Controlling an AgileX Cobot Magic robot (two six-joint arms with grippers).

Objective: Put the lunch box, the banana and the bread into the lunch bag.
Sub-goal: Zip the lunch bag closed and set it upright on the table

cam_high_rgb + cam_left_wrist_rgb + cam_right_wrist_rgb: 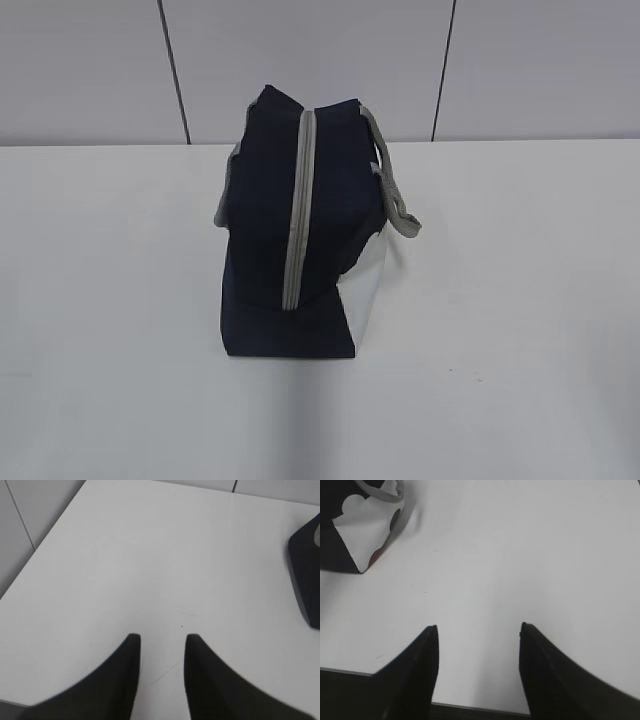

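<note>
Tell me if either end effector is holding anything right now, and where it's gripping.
Nothing is held. The left end effector and right end effector both stand open over bare table, apart from the lunch bag.

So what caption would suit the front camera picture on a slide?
Zipped navy lunch bag standing alone on a white table, grey handles hanging at its sides.

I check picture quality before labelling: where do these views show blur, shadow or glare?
Exterior view: soft overall, the lunch bag dark with little fabric detail, faint shadow in front. Left wrist view: left gripper fingertips blurred. Right wrist view: right gripper nearly silhouetted; table bright, without harsh glare.
</note>
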